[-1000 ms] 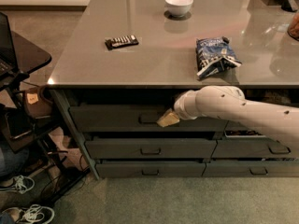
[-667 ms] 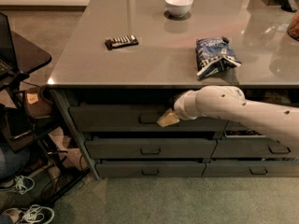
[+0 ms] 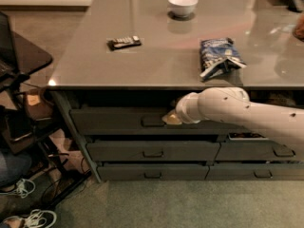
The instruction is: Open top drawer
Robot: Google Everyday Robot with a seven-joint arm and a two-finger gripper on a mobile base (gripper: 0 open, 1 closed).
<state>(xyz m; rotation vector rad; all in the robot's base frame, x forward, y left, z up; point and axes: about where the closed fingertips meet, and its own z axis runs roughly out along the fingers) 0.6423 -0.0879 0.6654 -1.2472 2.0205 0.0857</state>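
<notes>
The top drawer (image 3: 114, 120) is a wide dark-grey drawer just under the grey counter top, with a small loop handle (image 3: 152, 121) at its centre. Its front stands slightly out from the cabinet, with a dark gap above it. My white arm reaches in from the right. My gripper (image 3: 170, 118) is at the drawer front, just right of the handle and touching or nearly touching it. Only its pale tip shows beyond the white wrist.
Two shorter drawers (image 3: 152, 151) sit below, narrower drawers (image 3: 280, 151) to the right. On the counter (image 3: 156, 65) lie a white bowl (image 3: 183, 4), a dark snack bar (image 3: 124, 42) and a blue chip bag (image 3: 218, 56). A black stand (image 3: 23, 70) and cables are at left.
</notes>
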